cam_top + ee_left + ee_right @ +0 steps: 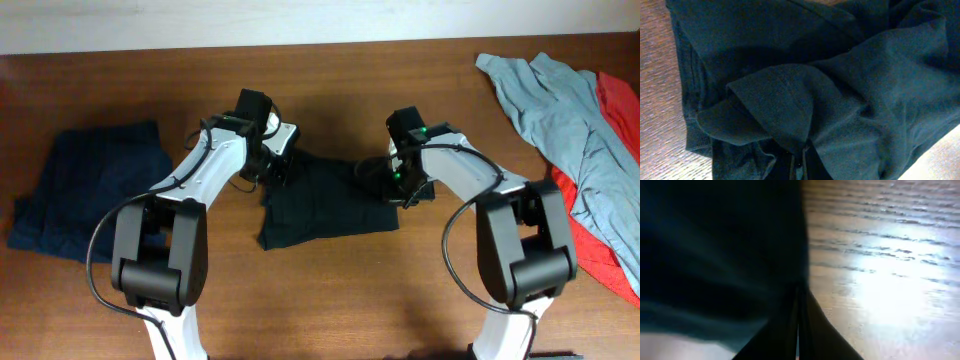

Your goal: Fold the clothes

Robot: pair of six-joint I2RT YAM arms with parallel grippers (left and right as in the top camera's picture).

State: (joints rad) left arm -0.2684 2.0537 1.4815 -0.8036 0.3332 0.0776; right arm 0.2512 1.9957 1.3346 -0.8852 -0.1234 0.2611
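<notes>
black T-shirt (325, 205), left gripper (802, 162) clenched on left edge; right gripper (799, 325) clenched on right edge

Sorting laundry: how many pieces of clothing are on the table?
4: navy garment far left, black T-shirt in the middle, grey-blue shirt far right, red garment partly beneath it. Others may be hidden.

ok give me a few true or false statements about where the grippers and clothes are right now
The left gripper is shut on the black T-shirt. True.
The right gripper hangs open over bare table. False: it is shut on the T-shirt's edge.
The navy garment lies to the left of the T-shirt. True.
The grey-blue shirt touches the T-shirt. False: it lies apart at the far right, against a red garment.
</notes>
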